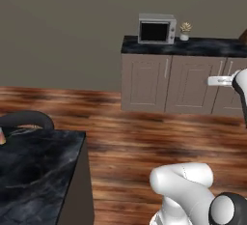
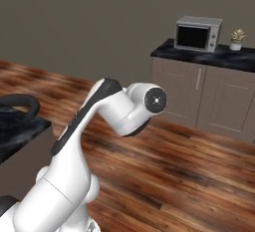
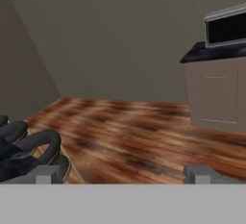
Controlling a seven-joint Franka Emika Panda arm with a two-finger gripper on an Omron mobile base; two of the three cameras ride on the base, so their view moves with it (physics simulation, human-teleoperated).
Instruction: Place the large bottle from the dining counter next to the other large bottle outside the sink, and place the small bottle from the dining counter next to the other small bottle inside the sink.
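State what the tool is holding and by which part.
Nothing is held: the tool is open, its fingertips standing wide apart over bare wooden floor.

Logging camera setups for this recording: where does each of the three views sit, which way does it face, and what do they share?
Left base view: behind the arm on its left, facing a microwave on beige cabinets across the wood floor; the dining counter lies lower left, the arm lower right.
Right base view: behind the arm on its right, facing the same microwave and potted plant; the arm fills the lower left.
Hand view: looks along the open gripper, high over the floor toward the cabinets; stools at left.
All three share the microwave and cabinets.
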